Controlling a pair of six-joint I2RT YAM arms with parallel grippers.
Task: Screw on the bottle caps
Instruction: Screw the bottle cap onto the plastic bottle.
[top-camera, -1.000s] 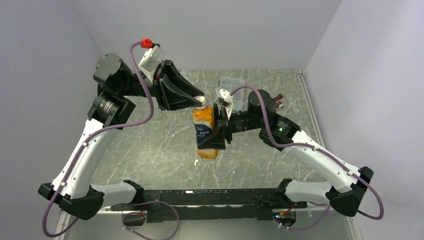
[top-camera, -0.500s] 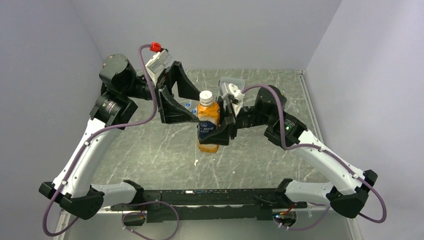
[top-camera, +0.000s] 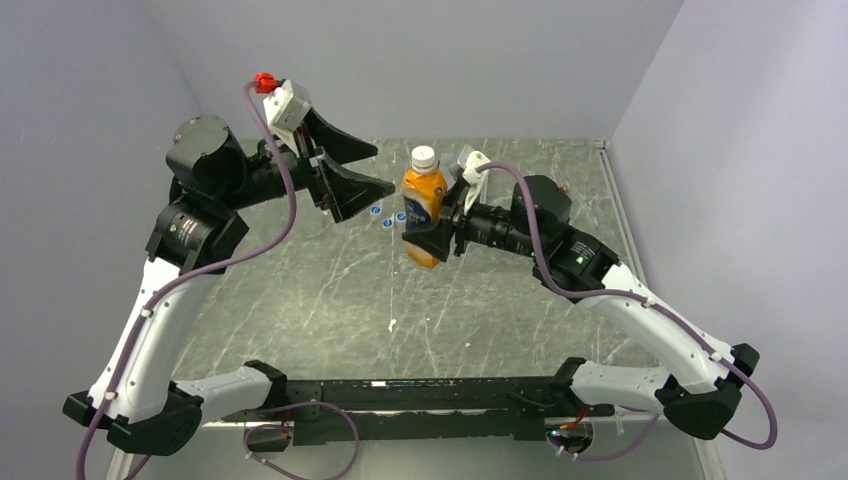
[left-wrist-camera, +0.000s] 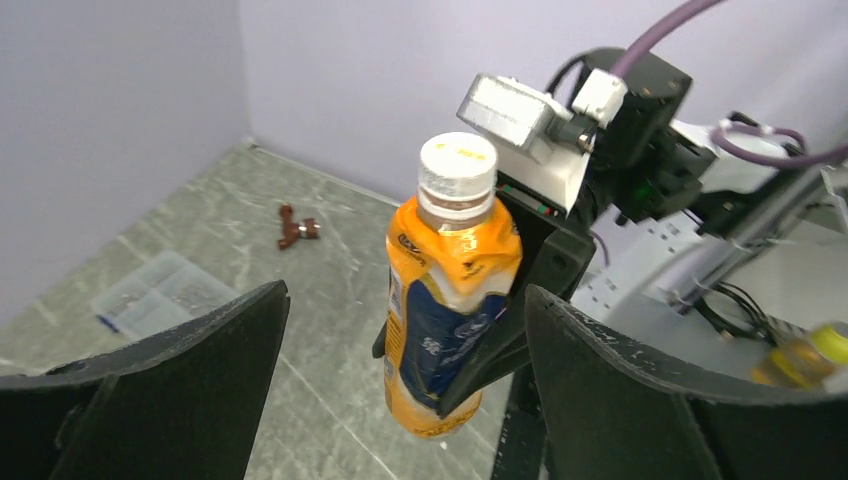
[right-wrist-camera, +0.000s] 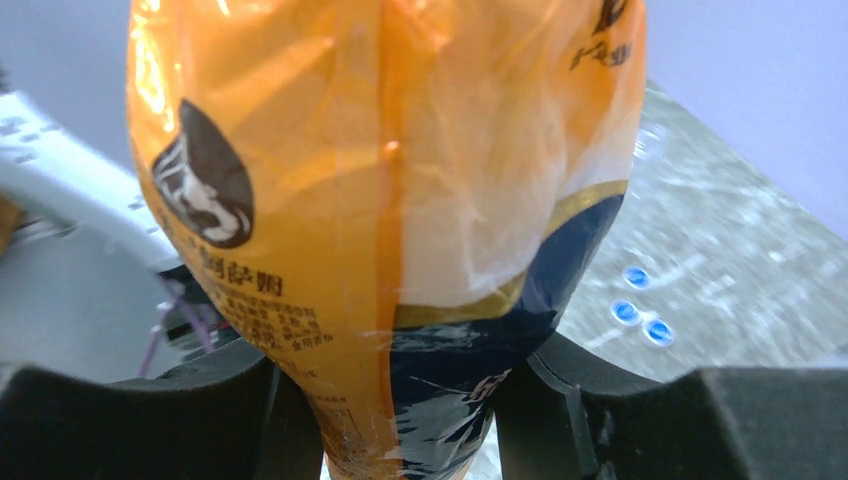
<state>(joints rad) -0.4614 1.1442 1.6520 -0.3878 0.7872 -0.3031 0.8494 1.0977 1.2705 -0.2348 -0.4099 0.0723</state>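
An orange bottle (top-camera: 424, 200) with a dark blue label band hangs upright above the table, a white cap (top-camera: 424, 157) on its neck. My right gripper (top-camera: 432, 238) is shut on its lower body; in the right wrist view the bottle (right-wrist-camera: 380, 200) fills the gap between the jaws of that gripper (right-wrist-camera: 400, 425). My left gripper (top-camera: 385, 167) stands open just left of the bottle, touching nothing. From the left wrist the bottle (left-wrist-camera: 450, 290) and its cap (left-wrist-camera: 457, 165) show beyond the spread fingers (left-wrist-camera: 150, 390). Three blue bottle caps (top-camera: 388, 217) lie on the table below.
A flat clear plastic box (left-wrist-camera: 160, 290) and a small brown object (left-wrist-camera: 297, 228) lie near the back wall. Another orange bottle (left-wrist-camera: 810, 355) shows at the edge of the left wrist view. The loose blue caps (right-wrist-camera: 640, 305) lie beside the held bottle in the right wrist view.
My left gripper has opened, let go of the bottle's top and drawn back to the left. The right arm has carried the bottle toward the back, now upright.
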